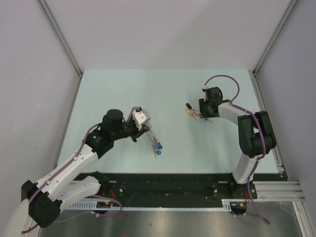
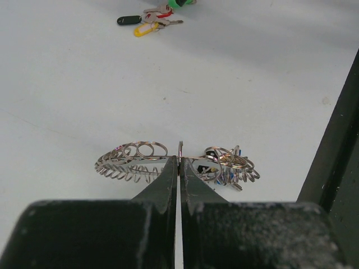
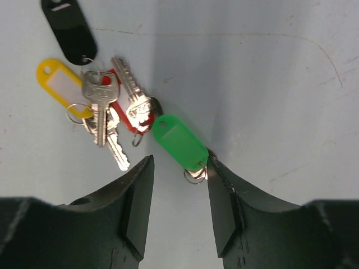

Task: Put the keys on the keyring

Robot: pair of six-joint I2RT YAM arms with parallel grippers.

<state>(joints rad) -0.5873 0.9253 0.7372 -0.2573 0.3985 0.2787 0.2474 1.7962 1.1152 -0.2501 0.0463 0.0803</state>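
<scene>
My left gripper (image 2: 179, 161) is shut on the thin edge of the keyring (image 2: 132, 159), a flat metal ring fringed with small silvery split rings. A few keys (image 2: 226, 167) with blue and black heads hang on its right side. From above, the left gripper (image 1: 147, 127) holds the keyring (image 1: 152, 135) well above the table. My right gripper (image 3: 179, 175) is open over a loose bunch of keys (image 3: 102, 96) with yellow, red and black tags. A green tag (image 3: 179, 141) lies between the fingers, its small ring against the right finger (image 3: 224, 193). Seen from above, the right gripper (image 1: 201, 116) is at the bunch (image 1: 191, 112).
A black rail (image 1: 163, 181) runs along the near table edge, close to the keyring's right side in the left wrist view. Grey walls enclose the pale table (image 1: 163, 89) on three sides.
</scene>
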